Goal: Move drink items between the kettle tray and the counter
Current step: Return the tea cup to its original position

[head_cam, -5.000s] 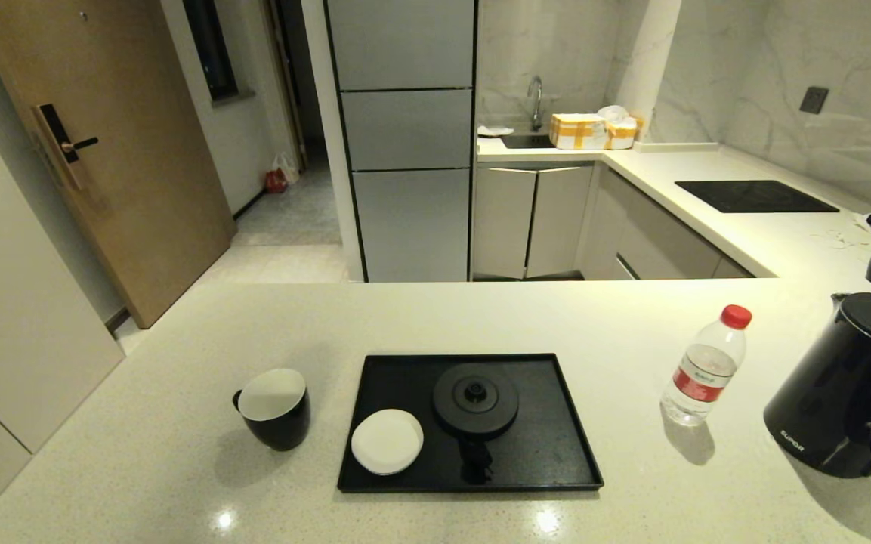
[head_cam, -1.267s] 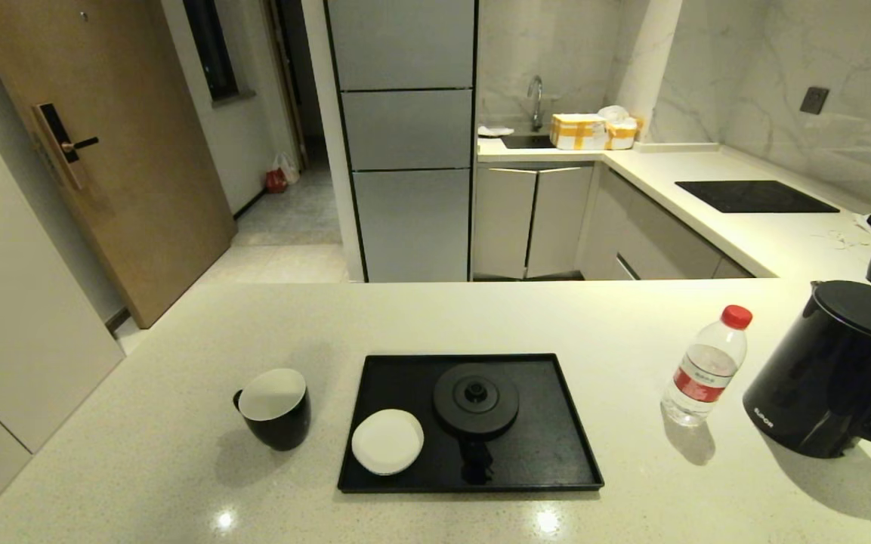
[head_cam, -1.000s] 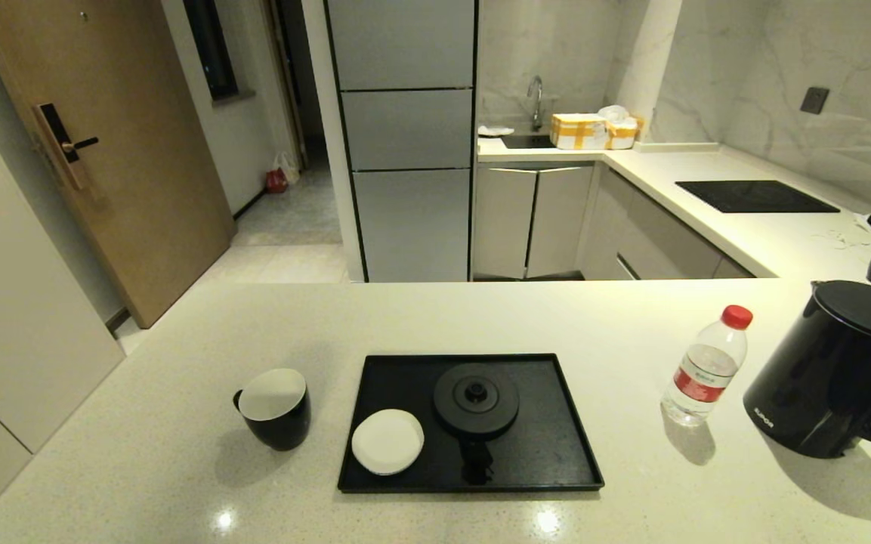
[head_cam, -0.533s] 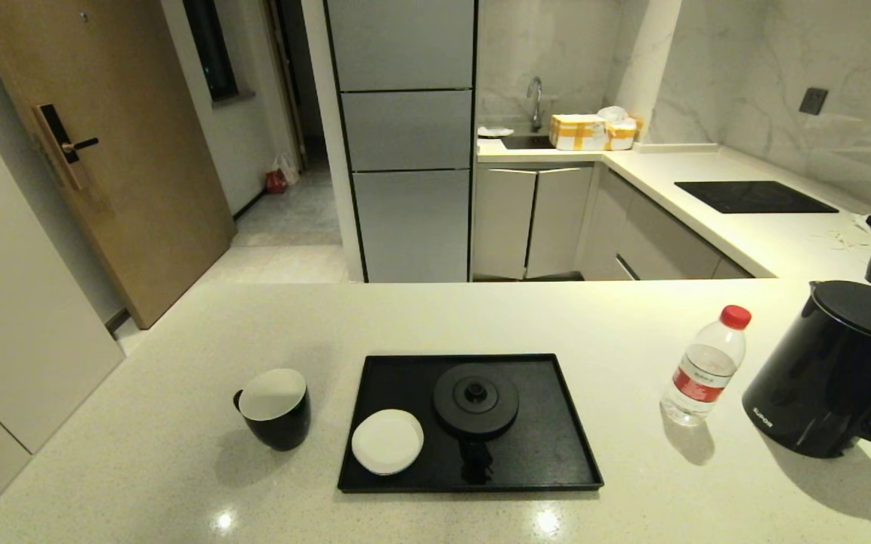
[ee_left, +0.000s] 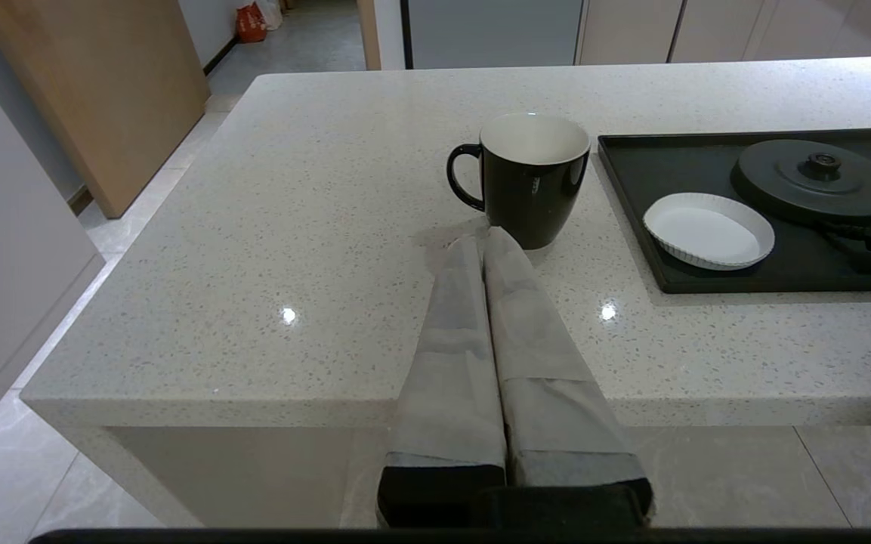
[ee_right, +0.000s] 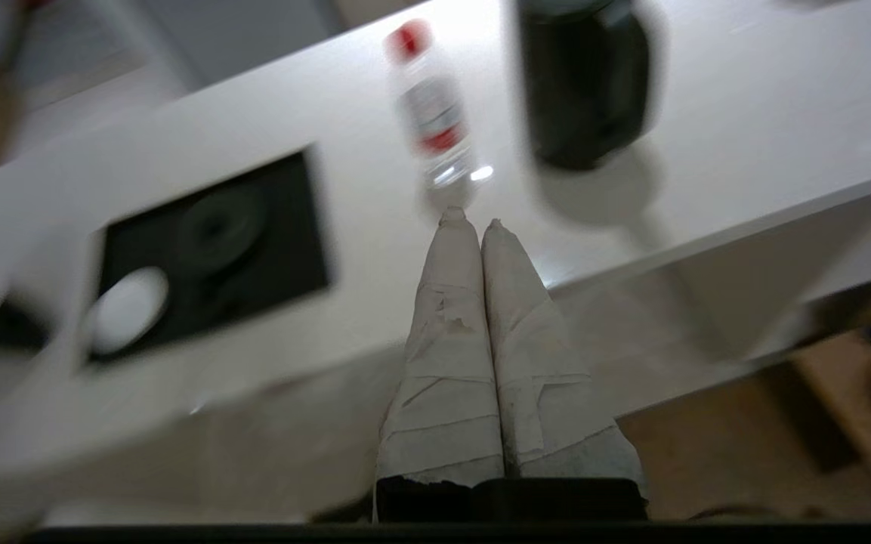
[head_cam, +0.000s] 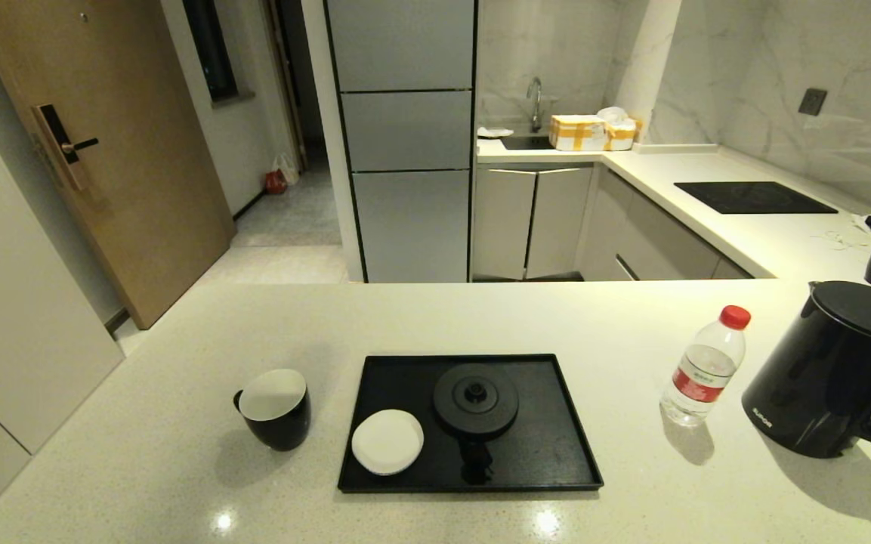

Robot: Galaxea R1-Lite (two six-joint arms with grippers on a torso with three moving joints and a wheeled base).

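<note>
I see the counter (head_cam: 178, 468) filling the lower head view, pale and speckled, with the kettle tray (head_cam: 548, 461) flat near its front middle, holding only the round kettle base disc (head_cam: 475, 399) and a white coaster (head_cam: 387, 441) just left of it. The kettle (head_cam: 828, 370) stands upright on the counter at far right, off the tray, handle toward the right edge. The water bottle (head_cam: 703, 366) stands upright between tray and kettle, near the kettle, well apart from the tray. The mug (head_cam: 275, 408) sits upright on the counter left of the tray, not touching it. 2 grippers, neither in the head view: left gripper (ee_left: 486, 236) clenched and empty, low in front of the counter edge, pointing at the mug; right gripper (ee_right: 473, 221) clenched on nothing, above and in front of the counter edge, bottle and kettle beyond its tips
</note>
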